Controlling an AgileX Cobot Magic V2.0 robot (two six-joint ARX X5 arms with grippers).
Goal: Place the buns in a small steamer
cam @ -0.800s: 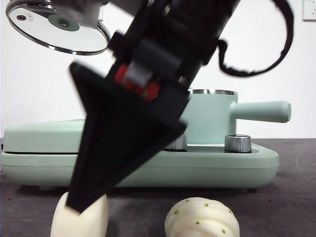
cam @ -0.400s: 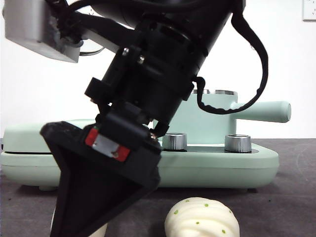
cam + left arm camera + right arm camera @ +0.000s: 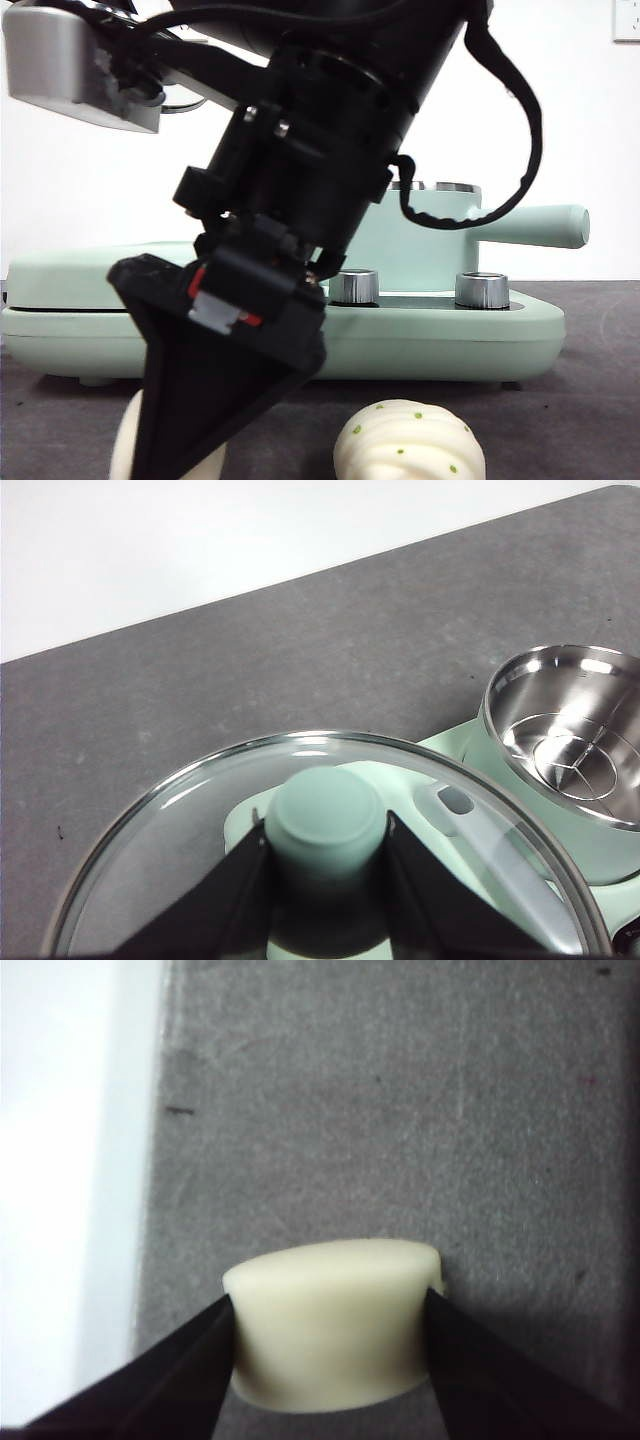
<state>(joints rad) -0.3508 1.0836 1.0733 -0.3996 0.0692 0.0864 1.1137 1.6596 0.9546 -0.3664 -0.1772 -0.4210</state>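
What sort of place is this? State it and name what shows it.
Probably a staged test bench with kitchen props, not a real kitchen: a bare white wall, a dark grey table, a mint-green cooker base with the steamer open, and two buns, plain and pleated.

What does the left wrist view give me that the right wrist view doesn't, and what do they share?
Only the left wrist view shows the left gripper clamped on the green knob of the round glass lid, held off the pot, and the small mint-green steamer pot with its steel inside open and empty. Only the right wrist view shows the right gripper with its jaws against both sides of the smooth plain white bun. Both show the dark grey tabletop; neither shows the pleated green-flecked bun, seen only in front.
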